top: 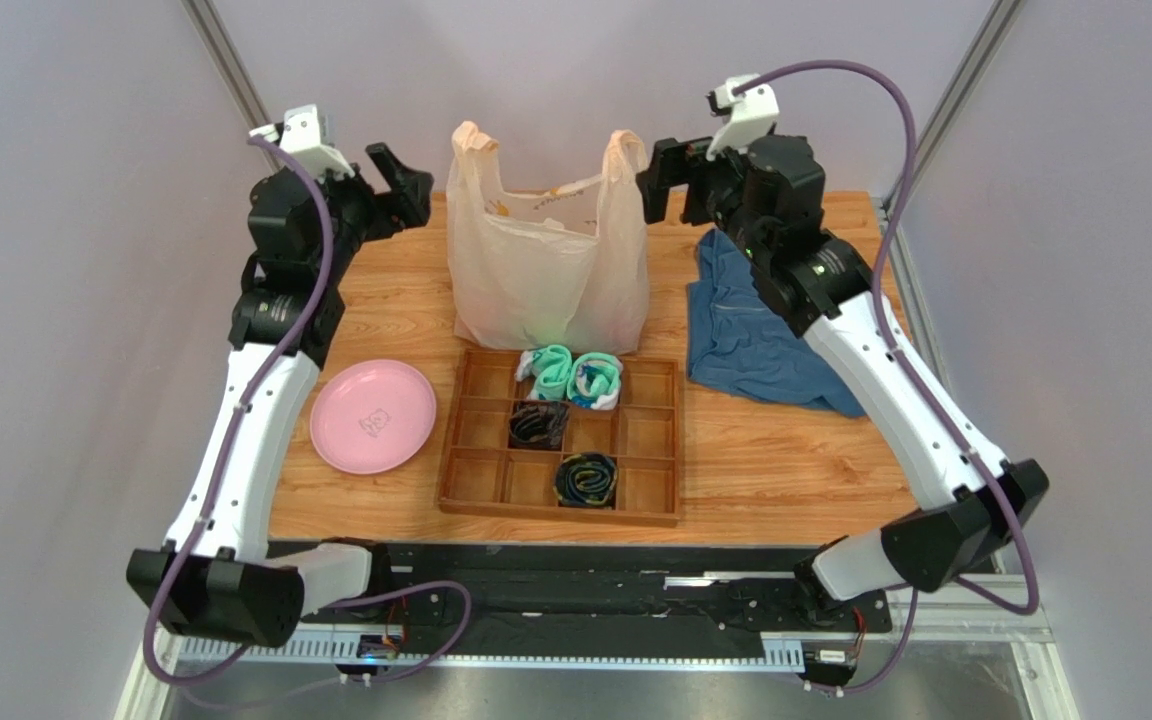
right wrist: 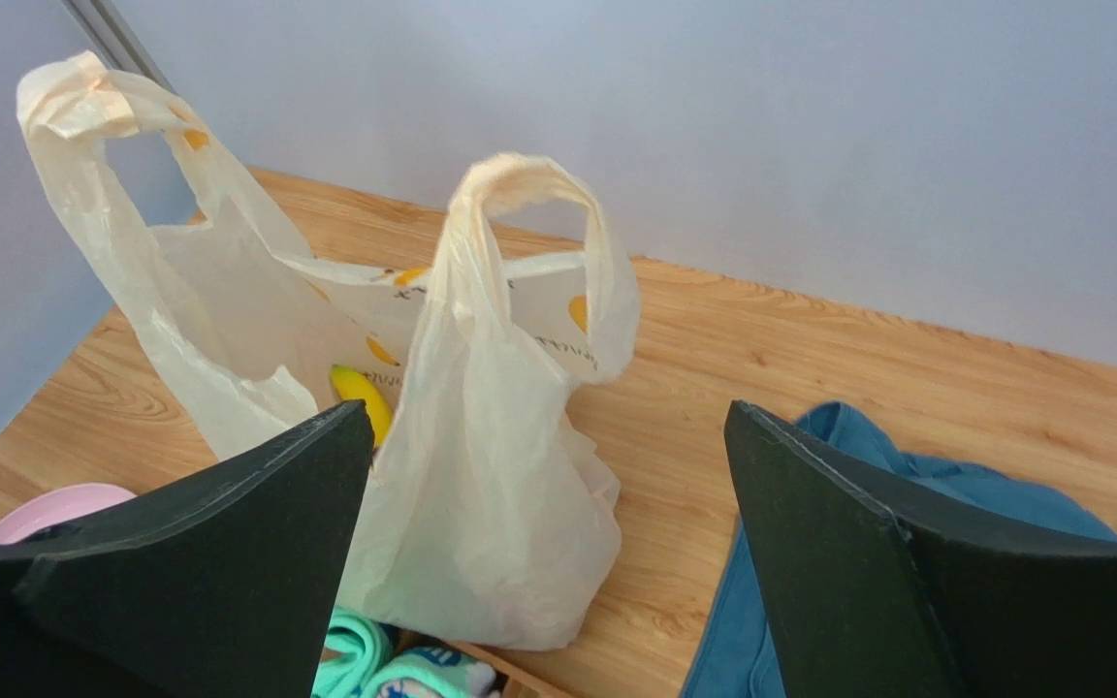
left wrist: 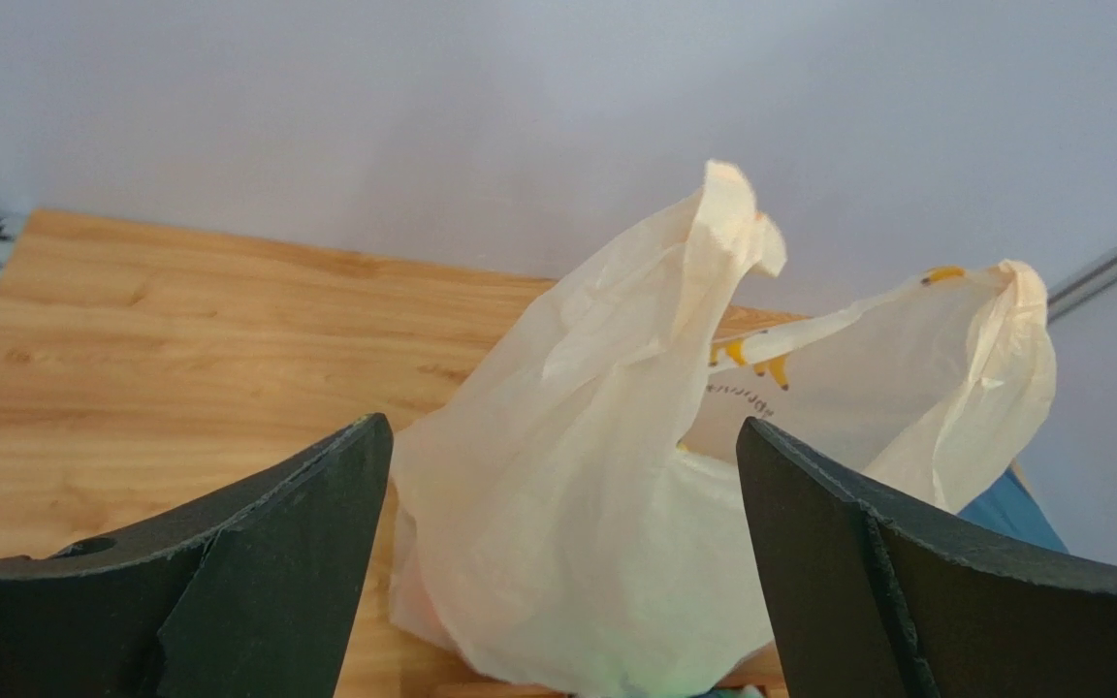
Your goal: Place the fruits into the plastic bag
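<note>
The cream-white plastic bag (top: 545, 263) stands upright at the back middle of the table, both handles up and its mouth open. It also shows in the left wrist view (left wrist: 623, 509) and the right wrist view (right wrist: 492, 480). No loose fruit shows on the table. A yellow banana shape (right wrist: 361, 396) shows inside the bag's mouth; I cannot tell whether it is a toy or print. My left gripper (top: 405, 177) (left wrist: 562, 436) is open and empty, raised left of the bag. My right gripper (top: 662, 173) (right wrist: 547, 415) is open and empty, raised right of the bag.
A wooden compartment tray (top: 642, 435) in front of the bag holds teal rolled socks (top: 570, 375) and dark ones (top: 587, 480). A pink plate (top: 373, 416) lies at the left. A blue cloth garment (top: 755, 323) lies at the right.
</note>
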Robot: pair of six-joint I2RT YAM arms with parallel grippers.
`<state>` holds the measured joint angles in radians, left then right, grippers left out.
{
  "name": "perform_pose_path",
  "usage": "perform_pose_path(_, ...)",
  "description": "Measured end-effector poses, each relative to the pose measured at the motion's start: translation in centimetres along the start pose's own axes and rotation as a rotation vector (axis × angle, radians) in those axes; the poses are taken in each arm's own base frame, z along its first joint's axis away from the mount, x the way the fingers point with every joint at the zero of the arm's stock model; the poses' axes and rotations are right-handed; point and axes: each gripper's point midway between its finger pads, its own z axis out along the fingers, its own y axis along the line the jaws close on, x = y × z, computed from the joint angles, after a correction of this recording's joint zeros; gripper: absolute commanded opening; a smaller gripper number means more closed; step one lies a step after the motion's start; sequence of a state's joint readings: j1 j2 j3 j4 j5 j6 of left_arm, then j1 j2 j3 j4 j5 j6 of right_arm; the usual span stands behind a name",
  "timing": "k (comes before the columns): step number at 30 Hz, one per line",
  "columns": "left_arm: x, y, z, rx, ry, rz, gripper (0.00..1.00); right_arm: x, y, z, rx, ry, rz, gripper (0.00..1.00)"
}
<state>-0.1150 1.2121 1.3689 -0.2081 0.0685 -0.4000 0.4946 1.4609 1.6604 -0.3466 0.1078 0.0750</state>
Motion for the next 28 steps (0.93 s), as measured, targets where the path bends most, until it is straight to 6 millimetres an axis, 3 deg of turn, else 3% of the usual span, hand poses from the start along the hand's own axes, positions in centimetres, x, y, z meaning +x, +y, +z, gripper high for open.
perform_pose_path(3,1.4,1.3,-2.6,-0.063,0.012,-0.011,0.98,1.4,-1.9,-2.2,0.054,0.009,0.039,0.98)
perform_pose_path(7,4.3,2.7,-6.5,-0.118,0.051,-0.032,0.98,5.9,-5.7,-5.0,0.184,0.072,0.076,0.98)
perform_pose_path(10,5.4,3.2,-9.5,-0.141,0.047,-0.045,0.99,9.1,-7.8,-7.7,0.272,0.111,0.083,0.98)
perform_pose_path(16,4.1,3.4,-14.6,-0.171,-0.033,-0.043,0.99,11.8,-9.6,-12.7,0.365,0.068,0.114,0.98)
perform_pose_path(20,4.1,3.9,-15.9,-0.201,-0.04,-0.041,0.99,12.7,-10.3,-14.0,0.402,0.037,0.144,0.98)
perform_pose_path(28,5.1,4.6,-16.2,-0.233,-0.004,-0.039,0.99,13.0,-10.5,-13.7,0.418,0.039,0.157,0.98)
